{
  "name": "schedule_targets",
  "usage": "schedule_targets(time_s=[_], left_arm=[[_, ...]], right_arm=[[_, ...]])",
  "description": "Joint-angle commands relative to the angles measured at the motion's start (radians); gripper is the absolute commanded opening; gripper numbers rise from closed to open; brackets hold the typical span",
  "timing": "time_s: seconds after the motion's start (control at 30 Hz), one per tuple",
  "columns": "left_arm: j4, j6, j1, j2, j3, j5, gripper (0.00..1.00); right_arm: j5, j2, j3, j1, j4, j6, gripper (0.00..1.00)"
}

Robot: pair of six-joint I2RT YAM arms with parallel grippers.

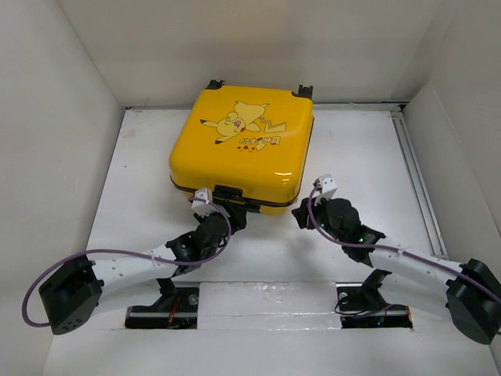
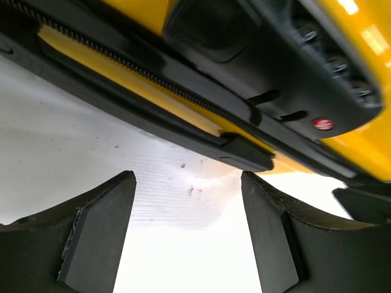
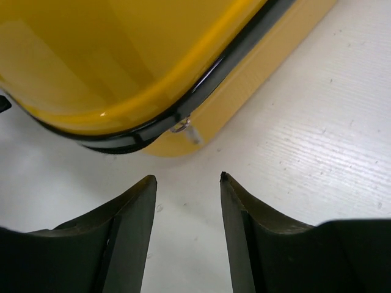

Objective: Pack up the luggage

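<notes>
left hand (image 2: 188, 183) and right hand (image 3: 188, 178) both released, luggage (image 1: 243, 149) flat, closed, wheels (image 1: 216, 83) pointing away from both

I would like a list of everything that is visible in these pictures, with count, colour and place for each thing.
luggage: one, bright yellow with cartoon print, lying closed mid-table
wheels: two visible, black, on the luggage's far edge
zipper pull: one, silver, on the black zipper trim at a near corner
table: one, white, under everything
cables: two, purple, one along each arm
left hand: one, black, open, empty, at the luggage's near edge
right hand: one, black, open, empty, before the luggage's near corner
</notes>
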Motion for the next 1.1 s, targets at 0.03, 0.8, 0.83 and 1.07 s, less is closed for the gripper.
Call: schedule_targets(time_s=[0.03, 0.8, 0.83, 1.07], left_arm=[[0.025, 0.016, 0.002, 0.022, 0.041, -0.024, 0.66], [0.125, 0.062, 0.002, 0.097, 0.070, 0.016, 0.65], [0.125, 0.062, 0.002, 0.107, 0.070, 0.016, 0.65], [0.152, 0.095, 0.002, 0.149, 0.103, -0.008, 0.64]], right_arm=[[-0.146, 0.031, 0.065, -0.073, 0.095, -0.108, 0.53], [-0.637, 0.216, 0.065, -0.283, 0.437, -0.183, 0.51], [-0.656, 0.227, 0.065, -0.283, 0.449, -0.183, 0.51], [-0.673, 0.290, 0.002, -0.283, 0.620, -0.088, 0.08]])
